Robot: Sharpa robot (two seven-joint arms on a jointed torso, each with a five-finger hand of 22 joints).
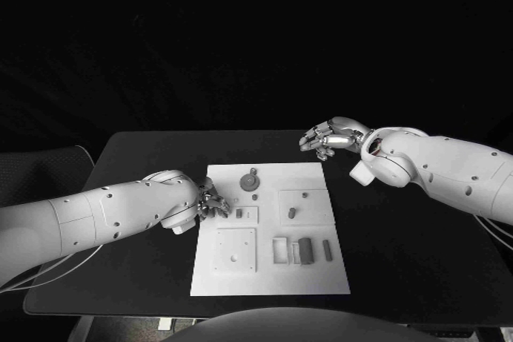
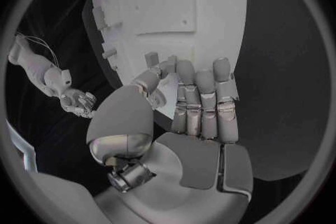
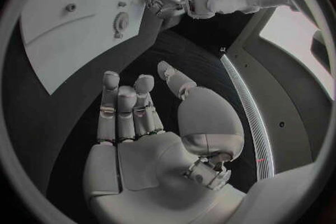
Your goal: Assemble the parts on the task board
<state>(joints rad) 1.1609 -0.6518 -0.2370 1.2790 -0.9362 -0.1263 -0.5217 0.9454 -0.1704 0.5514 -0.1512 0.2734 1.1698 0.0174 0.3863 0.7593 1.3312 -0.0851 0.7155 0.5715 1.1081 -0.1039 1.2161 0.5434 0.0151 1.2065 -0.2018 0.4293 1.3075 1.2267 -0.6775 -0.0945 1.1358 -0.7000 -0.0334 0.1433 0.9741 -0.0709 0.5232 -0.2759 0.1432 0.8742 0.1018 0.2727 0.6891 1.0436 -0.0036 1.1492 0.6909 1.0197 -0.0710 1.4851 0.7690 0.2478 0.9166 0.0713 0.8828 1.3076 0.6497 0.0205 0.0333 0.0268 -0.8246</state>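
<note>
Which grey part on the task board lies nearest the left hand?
The small upright block on the task board, just beside the left hand. The gear, peg and bars lie farther away.

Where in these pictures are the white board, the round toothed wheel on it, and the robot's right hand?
task board (image 1: pixel 273 281), head view, bare near edge.
gear (image 1: pixel 249 182), head view, its disc.
right hand (image 1: pixel 326 136), head view, middle of the hand.

The head camera looks steeply down on the task board (image 1: pixel 270 231) at mid-frame. Each wrist camera sits close behind its hand, also showing the board.
</note>
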